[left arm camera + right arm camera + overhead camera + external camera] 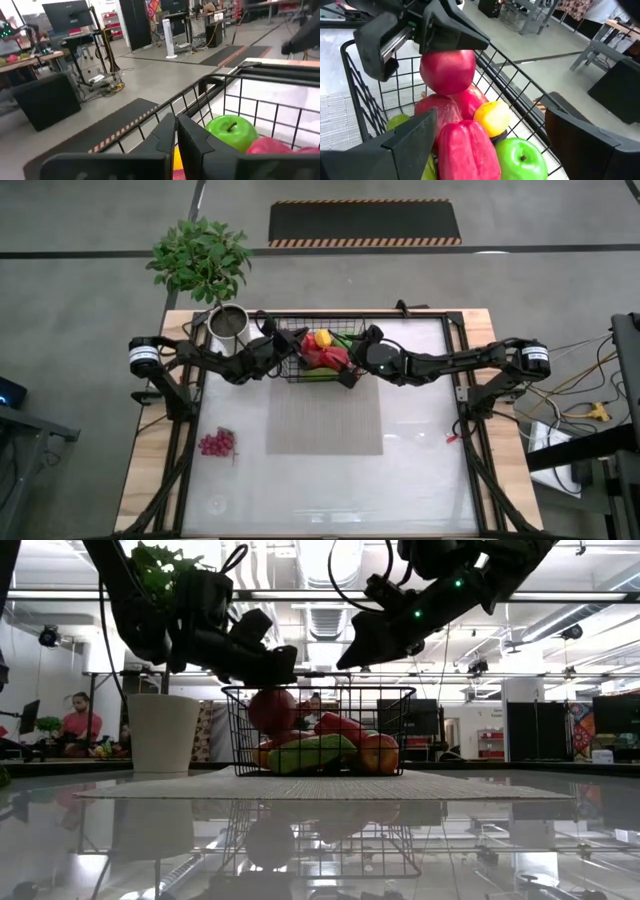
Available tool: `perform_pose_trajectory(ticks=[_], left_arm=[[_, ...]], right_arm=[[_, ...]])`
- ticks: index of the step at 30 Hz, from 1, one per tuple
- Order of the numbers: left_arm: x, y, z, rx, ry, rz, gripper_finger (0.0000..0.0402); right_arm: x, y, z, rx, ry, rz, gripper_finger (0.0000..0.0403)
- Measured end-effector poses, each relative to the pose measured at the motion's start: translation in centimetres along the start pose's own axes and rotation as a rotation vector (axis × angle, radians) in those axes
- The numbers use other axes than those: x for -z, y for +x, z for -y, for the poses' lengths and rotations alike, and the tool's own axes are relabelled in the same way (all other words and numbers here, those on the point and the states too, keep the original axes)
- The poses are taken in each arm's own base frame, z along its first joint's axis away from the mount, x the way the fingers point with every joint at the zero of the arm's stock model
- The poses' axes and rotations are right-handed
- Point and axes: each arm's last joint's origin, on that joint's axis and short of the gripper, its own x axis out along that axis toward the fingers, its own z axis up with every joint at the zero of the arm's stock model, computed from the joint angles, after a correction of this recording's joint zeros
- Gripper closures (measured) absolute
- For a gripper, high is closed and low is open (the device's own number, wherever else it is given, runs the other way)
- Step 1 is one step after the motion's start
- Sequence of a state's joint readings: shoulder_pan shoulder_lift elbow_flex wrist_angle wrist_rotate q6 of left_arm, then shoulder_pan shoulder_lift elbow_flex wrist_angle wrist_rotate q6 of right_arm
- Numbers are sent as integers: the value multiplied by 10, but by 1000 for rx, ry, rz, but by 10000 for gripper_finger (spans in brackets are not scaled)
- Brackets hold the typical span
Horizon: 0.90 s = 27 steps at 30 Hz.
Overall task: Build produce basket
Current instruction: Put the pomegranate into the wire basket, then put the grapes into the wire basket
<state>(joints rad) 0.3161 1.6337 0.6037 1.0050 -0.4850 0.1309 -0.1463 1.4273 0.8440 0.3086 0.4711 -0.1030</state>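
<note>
Two claws meet over the basket (318,358). Right claw (490,135) stands wide open, gripping nothing, its fingers (412,135) spread on either side of the produce heap. Just below it: red pepper (467,150), green apple (520,157), yellow fruit (492,117). Just beyond those, red apple (448,70) tops the pile, touching or right under the left claw (432,32); cannot tell which. Left claw is closed, fingers pressed together, over the basket rim opposite the right claw. Basket sits on a woven mat (325,420) on the table (420,470). Behind the left claw: white pot (228,325) with green plant (200,258). Purple grapes (217,443) lie on the table, well apart from both claws, outside the basket.
</note>
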Motion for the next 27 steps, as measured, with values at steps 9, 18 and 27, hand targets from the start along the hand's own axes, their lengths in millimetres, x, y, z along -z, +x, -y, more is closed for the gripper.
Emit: perform_pose_trajectory(ticks=[9, 18, 27], left_arm=[[2, -1, 1, 1, -64, -16, 348], [0, -3, 2, 9, -63, -16, 288], [-41, -28, 6, 69, -55, 85, 285]], right_arm=[[2, -1, -3, -9, -5, -17, 51], [3, -5, -3, -16, 0, -40, 51], [-19, -41, 0, -61, 3, 15, 51]])
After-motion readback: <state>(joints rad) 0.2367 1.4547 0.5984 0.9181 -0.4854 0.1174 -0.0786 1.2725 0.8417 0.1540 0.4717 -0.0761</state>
